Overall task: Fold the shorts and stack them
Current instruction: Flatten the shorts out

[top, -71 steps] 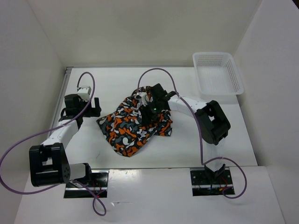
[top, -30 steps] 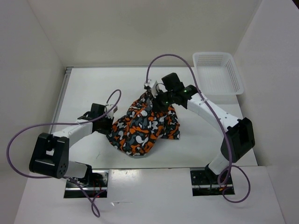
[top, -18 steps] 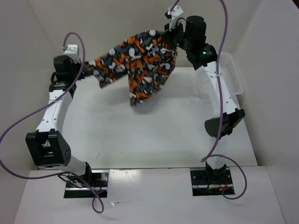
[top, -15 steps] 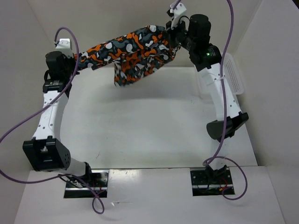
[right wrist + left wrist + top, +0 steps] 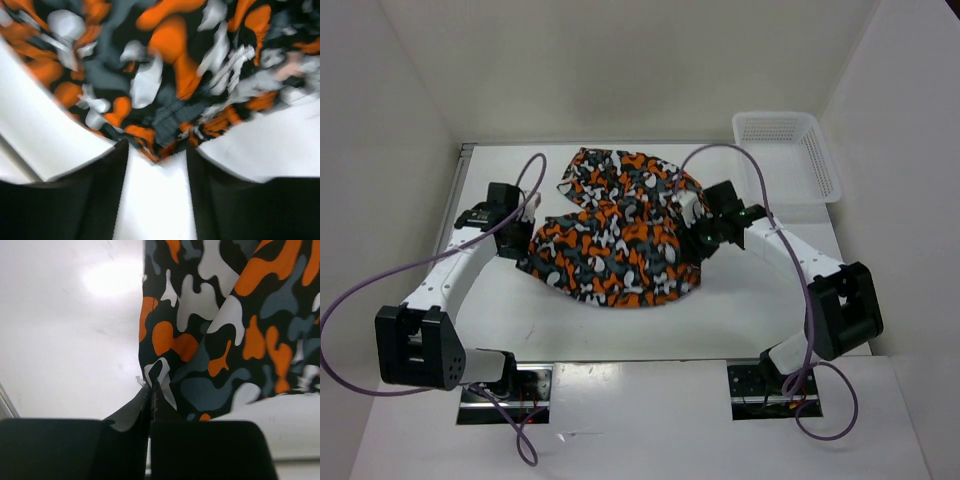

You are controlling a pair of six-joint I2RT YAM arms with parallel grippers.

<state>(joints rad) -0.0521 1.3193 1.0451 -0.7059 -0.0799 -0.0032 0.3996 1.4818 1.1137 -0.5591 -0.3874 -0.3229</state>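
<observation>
The shorts (image 5: 620, 240), in an orange, black, grey and white blotch print, are still coming down onto the white table between both arms. My left gripper (image 5: 527, 222) is at their left edge. In the left wrist view it (image 5: 151, 385) is shut, with a corner of the shorts (image 5: 225, 330) pinched at its tips. My right gripper (image 5: 701, 234) is low at their right edge. The right wrist view shows it (image 5: 156, 150) open, with bare table between the fingers and the hem of the shorts (image 5: 165, 65) just past the tips.
A white mesh basket (image 5: 785, 160) stands at the back right corner of the table (image 5: 740, 310). White walls close in the left, back and right sides. Purple cables loop over both arms.
The shorts were held stretched in the air between both grippers; they are now coming down, with only the back part on the table so far. The right gripper has opened and let go.
</observation>
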